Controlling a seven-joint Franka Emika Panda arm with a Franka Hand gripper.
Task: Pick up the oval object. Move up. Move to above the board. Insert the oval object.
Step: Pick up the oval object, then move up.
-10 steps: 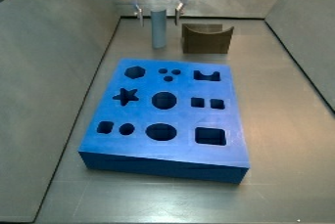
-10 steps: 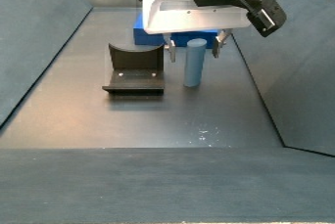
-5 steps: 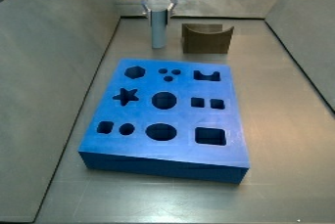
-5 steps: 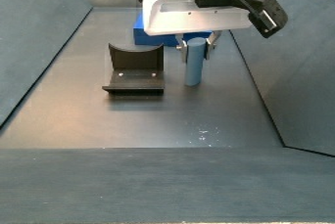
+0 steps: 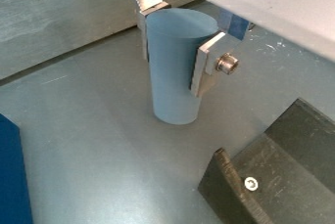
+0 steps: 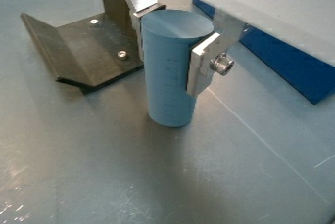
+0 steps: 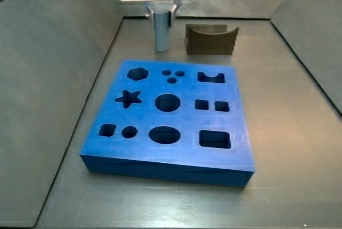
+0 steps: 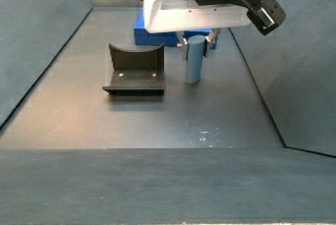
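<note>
The oval object is a pale blue-grey peg standing upright on the grey floor, also seen in the other wrist view and in both side views. My gripper is above it, and its silver fingers press against the peg's upper part from two sides. It shows in both side views under the white wrist housing. The bright blue board with shaped holes lies on the floor apart from the peg. An edge of it shows in a wrist view.
The fixture, a dark L-shaped bracket, stands on the floor close beside the peg, also in a side view and both wrist views. Sloped grey walls bound the floor.
The fingers have closed in on the peg from both sides. The peg still stands in the same place on the floor.
</note>
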